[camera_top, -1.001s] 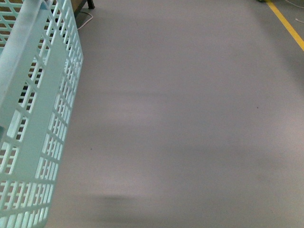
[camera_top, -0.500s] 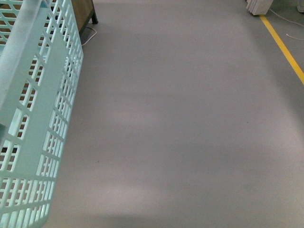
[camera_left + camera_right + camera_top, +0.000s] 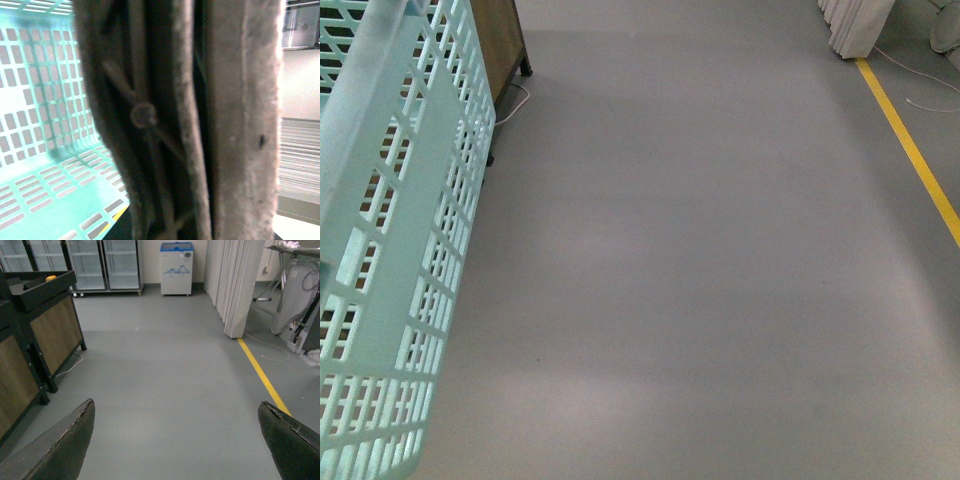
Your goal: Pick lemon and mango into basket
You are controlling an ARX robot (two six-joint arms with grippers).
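Observation:
The aqua slotted basket [image 3: 400, 250] hangs at the far left of the front view, its side wall facing me. In the left wrist view its slotted inside [image 3: 45, 125] shows empty behind the brown handle [image 3: 180, 120], which fills the frame; my left gripper is shut on the basket by that handle, its fingers hidden. My right gripper [image 3: 175, 440] is open and empty, its dark fingertips [image 3: 65, 445] wide apart above bare grey floor. A small yellow-orange fruit [image 3: 50, 278] lies on a far black stand; I cannot tell whether it is the lemon. The mango is out of view.
A black-framed wooden stand [image 3: 50, 325] stands at the left, its corner also in the front view [image 3: 500, 40]. A yellow floor line [image 3: 910, 150] runs along the right. White panels [image 3: 235, 280], a small freezer [image 3: 176, 260] and glass-door fridges [image 3: 105, 262] stand at the back.
The front view has moved forward over the floor: the wooden stand's corner, the white panels and more of the yellow line have come into sight. The basket keeps its place at the left.

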